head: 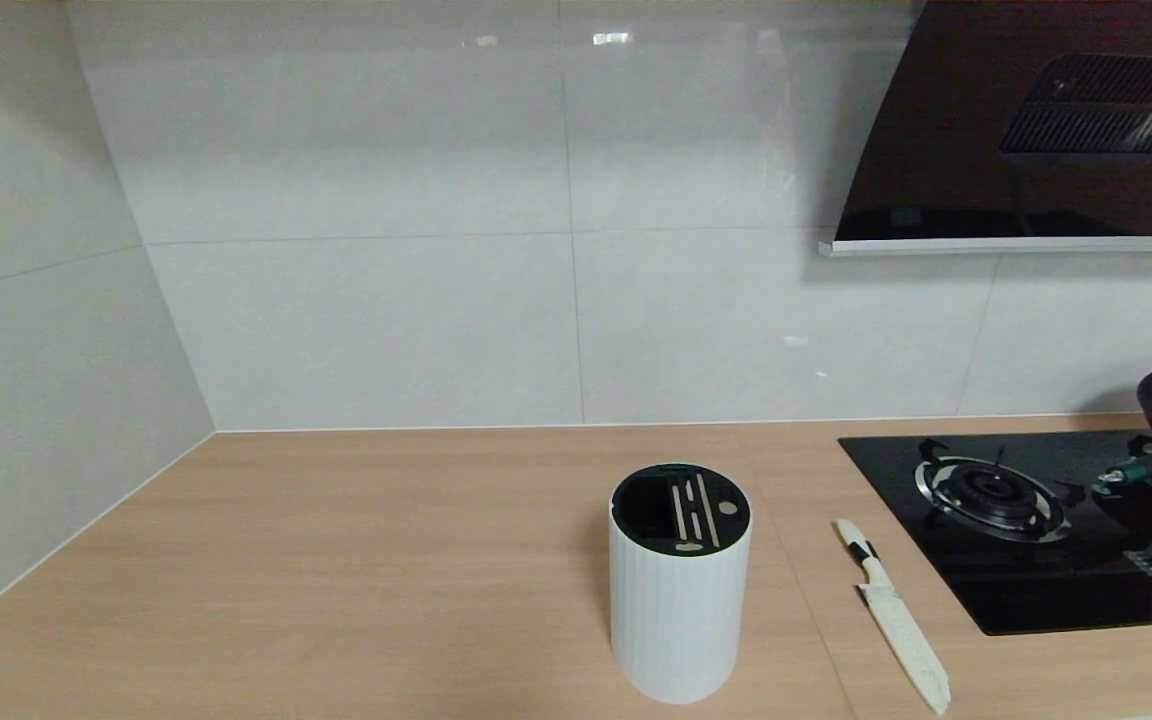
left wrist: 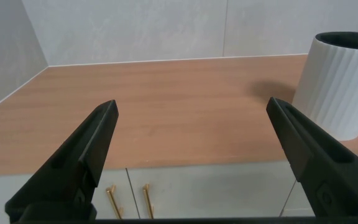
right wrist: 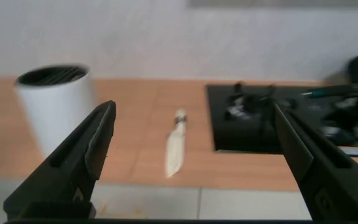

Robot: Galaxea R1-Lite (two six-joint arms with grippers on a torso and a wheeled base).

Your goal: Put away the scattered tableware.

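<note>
1 white knife [head: 891, 612] is laid flat on the countertop [head: 386, 560], between the ribbed white holder [head: 679, 600] and the hob [head: 1026, 590], touching neither. The left gripper [left wrist: 190, 115] and right gripper [right wrist: 191, 115] are held with fingers spread wide, nothing gripped.

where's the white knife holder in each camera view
Head view: holder upright on the counter, low centre, knife to its right.
Left wrist view: holder near the counter's front edge.
Right wrist view: holder beside the knife, away from the stove.
Shared landmark: the wooden counter.
</note>
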